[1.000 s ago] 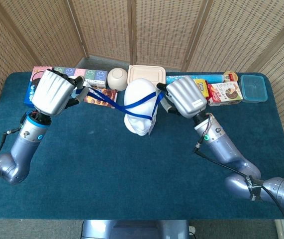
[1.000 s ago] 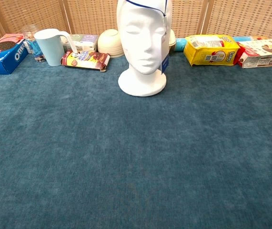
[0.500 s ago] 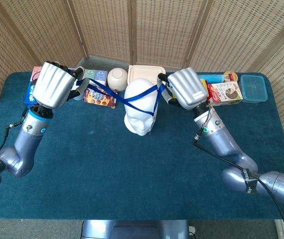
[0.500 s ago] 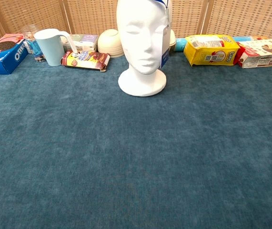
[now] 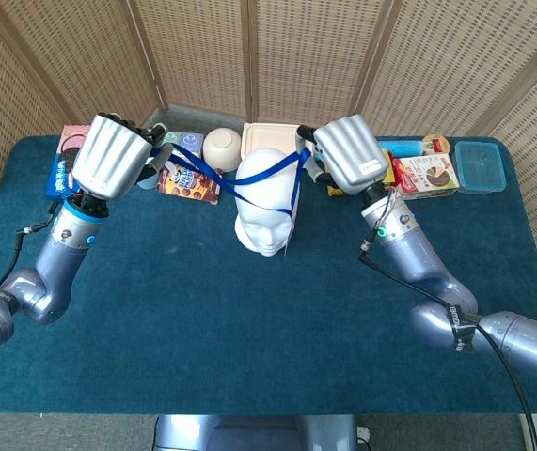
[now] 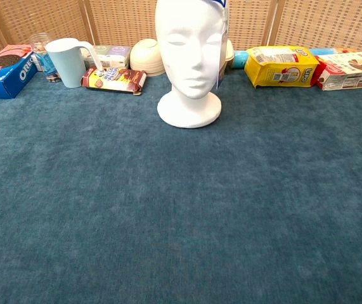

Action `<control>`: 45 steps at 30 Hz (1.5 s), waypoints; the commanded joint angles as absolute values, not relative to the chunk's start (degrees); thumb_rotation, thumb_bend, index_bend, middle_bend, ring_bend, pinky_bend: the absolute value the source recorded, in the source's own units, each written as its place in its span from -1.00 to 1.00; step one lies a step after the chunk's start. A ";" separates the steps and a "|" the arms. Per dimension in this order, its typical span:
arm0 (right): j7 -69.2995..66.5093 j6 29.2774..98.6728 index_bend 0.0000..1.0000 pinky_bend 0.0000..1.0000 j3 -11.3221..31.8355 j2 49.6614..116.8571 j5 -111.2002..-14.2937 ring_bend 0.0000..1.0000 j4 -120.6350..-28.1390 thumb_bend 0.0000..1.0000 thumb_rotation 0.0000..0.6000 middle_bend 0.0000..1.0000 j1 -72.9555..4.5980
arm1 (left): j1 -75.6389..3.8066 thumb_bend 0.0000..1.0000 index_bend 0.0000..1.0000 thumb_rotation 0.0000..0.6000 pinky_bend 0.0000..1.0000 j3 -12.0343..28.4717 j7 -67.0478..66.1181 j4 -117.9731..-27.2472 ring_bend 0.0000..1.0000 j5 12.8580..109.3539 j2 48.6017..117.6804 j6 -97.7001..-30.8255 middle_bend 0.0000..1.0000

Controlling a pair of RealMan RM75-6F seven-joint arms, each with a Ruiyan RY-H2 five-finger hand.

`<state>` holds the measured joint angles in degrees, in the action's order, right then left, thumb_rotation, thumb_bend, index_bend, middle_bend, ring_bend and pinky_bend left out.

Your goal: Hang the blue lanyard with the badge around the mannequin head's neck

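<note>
Both hands, the left hand (image 5: 110, 156) at upper left and the right hand (image 5: 345, 153) at upper right, grip the blue lanyard (image 5: 264, 174), stretched across the top of the mannequin head (image 5: 262, 205) at centre, the badge (image 6: 221, 57) hanging beside its face.

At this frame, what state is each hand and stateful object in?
left hand: holds lanyard, raised
right hand: holds lanyard, raised
lanyard: stretched across the head's top, not at the neck
mannequin head: upright
badge: hanging beside the head
takeout box: closed
</note>
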<state>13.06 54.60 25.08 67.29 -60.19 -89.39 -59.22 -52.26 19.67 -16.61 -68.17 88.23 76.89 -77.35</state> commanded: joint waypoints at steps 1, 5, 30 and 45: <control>13.36 54.04 0.47 1.00 25.25 68.20 -59.78 1.00 -87.50 0.20 1.00 1.00 -60.28 | -53.12 -0.24 0.33 0.60 1.00 19.58 -16.77 -66.48 1.00 88.31 78.06 -77.26 1.00; 13.26 53.76 0.47 1.00 25.47 69.17 -59.32 1.00 -85.21 0.20 1.00 1.00 -61.19 | -54.09 -0.23 0.33 0.62 1.00 19.40 -16.50 -64.43 1.00 88.75 79.15 -77.42 1.00; 14.17 53.18 0.47 1.00 24.91 73.22 -57.66 1.00 -76.15 0.17 1.00 1.00 -63.66 | -57.82 -0.26 0.33 0.72 1.00 18.21 -16.14 -52.04 1.00 87.57 84.34 -76.48 1.00; 14.36 52.54 0.48 1.00 23.59 71.51 -58.21 1.00 -79.50 0.17 1.00 1.00 -62.61 | -56.66 -0.26 0.33 0.72 1.00 14.51 -14.28 -51.91 1.00 89.89 85.04 -78.61 1.00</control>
<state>14.45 52.49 23.78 71.86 -57.94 -78.91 -62.85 -56.82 14.68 -14.35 -51.76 89.79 85.14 -78.49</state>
